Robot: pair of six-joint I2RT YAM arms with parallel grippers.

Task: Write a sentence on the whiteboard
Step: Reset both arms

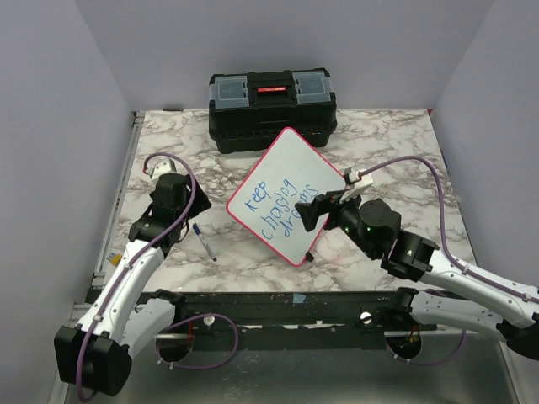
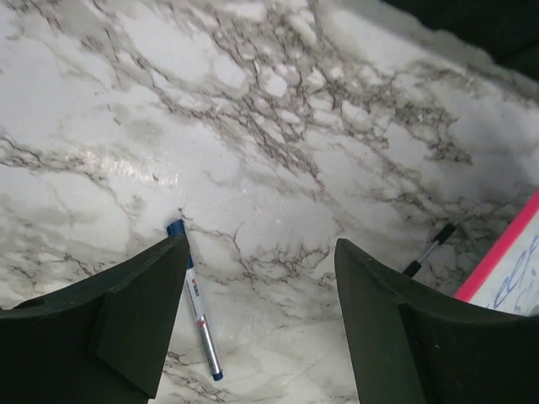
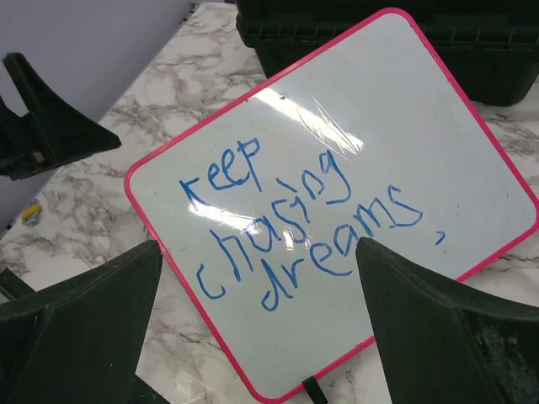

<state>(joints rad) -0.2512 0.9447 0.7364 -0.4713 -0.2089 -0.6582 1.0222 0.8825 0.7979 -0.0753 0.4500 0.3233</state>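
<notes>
From the top camera I see the whiteboard (image 1: 290, 181) lying skewed like a diamond in the middle of the surface (image 1: 396, 143). Its far corner is right up at the black toolbox (image 1: 272, 109), and I cannot tell whether they touch. The sentence (image 1: 280, 206) runs in blue across it in three slanted lines, too small here to read cleanly. The right jaws sit at the board's right edge. The left jaws hang to the left of the board, with a marker (image 1: 203, 241) lying on the surface between them and the board. The toolbox handle carries a red strip whose lettering I cannot make out.

The left wrist camera shows what the top one cannot: the left jaws stand wide apart with bare marble and the marker showing between them. The marker lies partly behind the left-hand one, blue cap away from me, its barrel print unreadable. A slim dark stick (image 2: 429, 250) lies close beside the board's red rim at the right edge.

In the right wrist camera the right jaws are spread wide and gripping nothing, with the board beyond them. Here the writing reads clearly: "keep chasing dreams", with a small stray tick after the last word.
</notes>
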